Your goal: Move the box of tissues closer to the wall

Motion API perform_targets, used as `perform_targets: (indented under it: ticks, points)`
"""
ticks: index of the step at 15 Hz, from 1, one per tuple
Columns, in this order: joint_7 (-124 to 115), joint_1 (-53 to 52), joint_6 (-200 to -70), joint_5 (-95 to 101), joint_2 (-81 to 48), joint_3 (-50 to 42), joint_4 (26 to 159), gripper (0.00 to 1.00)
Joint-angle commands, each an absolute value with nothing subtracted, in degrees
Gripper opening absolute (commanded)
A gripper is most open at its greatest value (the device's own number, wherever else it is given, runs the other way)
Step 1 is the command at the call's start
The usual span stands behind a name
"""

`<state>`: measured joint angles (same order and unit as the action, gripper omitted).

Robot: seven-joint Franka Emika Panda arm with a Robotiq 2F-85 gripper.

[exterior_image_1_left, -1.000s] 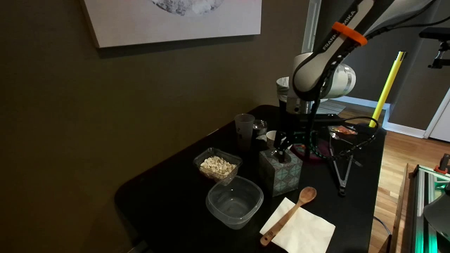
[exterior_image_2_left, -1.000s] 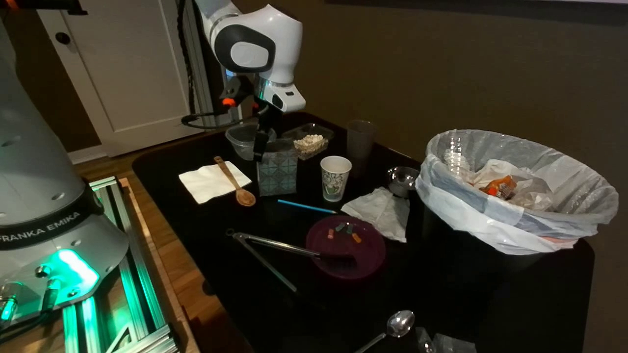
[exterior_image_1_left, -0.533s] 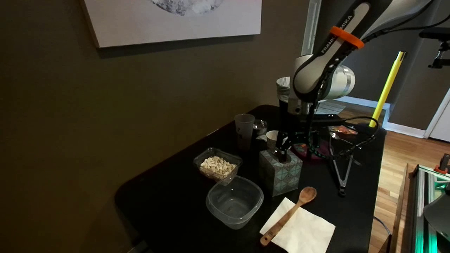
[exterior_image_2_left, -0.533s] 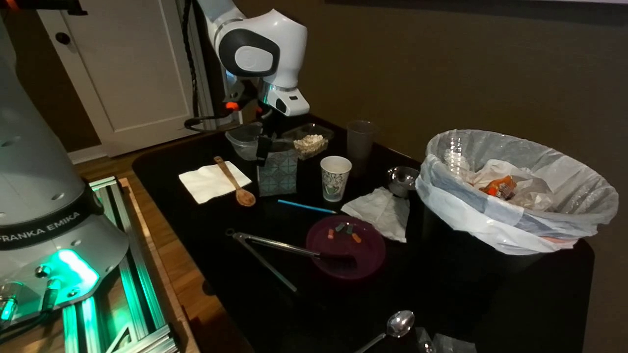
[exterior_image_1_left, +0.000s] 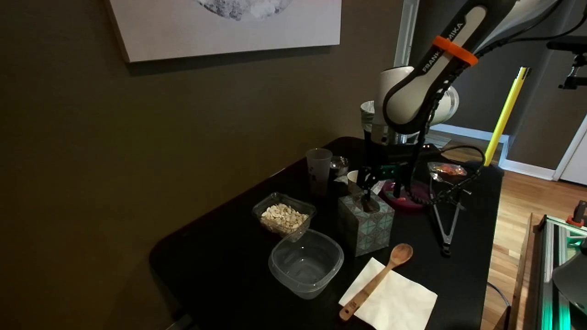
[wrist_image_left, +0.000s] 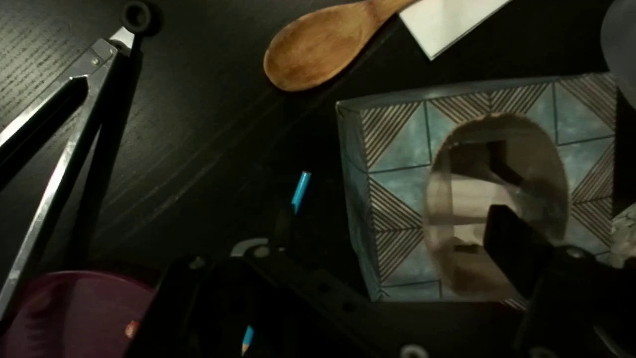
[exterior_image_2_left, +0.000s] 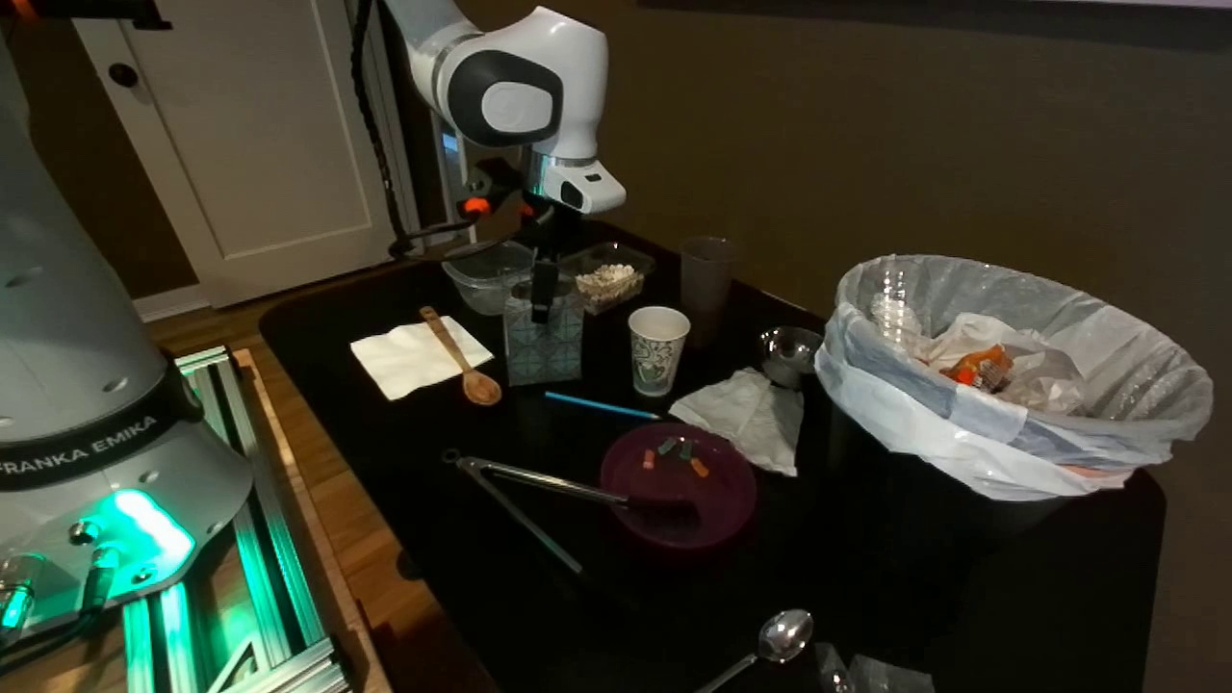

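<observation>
The small cube-shaped grey-green card tissue box [exterior_image_1_left: 365, 224] stands upright on the long black bench [exterior_image_1_left: 220, 270], well apart from the flat dark olive-brown wall [exterior_image_1_left: 197, 137]. The step in hand looks like lining up to grab it, so I think the real moving is not yet done. The jaws are spread wide and hold nothing. In the wrist view, one jaw is over the oval hole [wrist_image_left: 477, 194] in the top of the box, and the other is out past the box's nine o'clock side. I cannot tell if either one touches the box. The next move, I think, is to go down a little, pinch that nine o'clock side, and then slide or lift the box closer to the wall. With the box as the middle of the clock in an exterior view, the wall is at ten o'clock. The way there runs between the shallow see-through plastic tub [exterior_image_1_left: 296, 203] of pale flakes [exterior_image_1_left: 282, 217] at nine and the tall cloudy plastic cup [exterior_image_1_left: 318, 172] at eleven, so the box could bump one of them. The wrist view shows the wide gap between the jaws best, but it does not show the wall at all. The thin blue pencil [exterior_image_2_left: 602, 405] shows in the wrist view and, at five o'clock from the box, in an exterior view, but not in both exterior views.
</observation>
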<state>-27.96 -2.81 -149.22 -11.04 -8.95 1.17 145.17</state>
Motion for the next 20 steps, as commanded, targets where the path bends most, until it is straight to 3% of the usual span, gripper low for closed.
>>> perform_targets:
  ticks: [1, 10, 20]
  points:
    - [-29.1, -4.2, -149.0, -8.3, -11.7, 0.6, 142.8, 0.70]
    - [-31.5, -6.6, -146.5, -2.8, -15.9, -1.5, 139.7, 0.02]
    - [-35.2, -5.8, -150.6, -4.3, 3.3, 0.5, 148.7, 0.01]
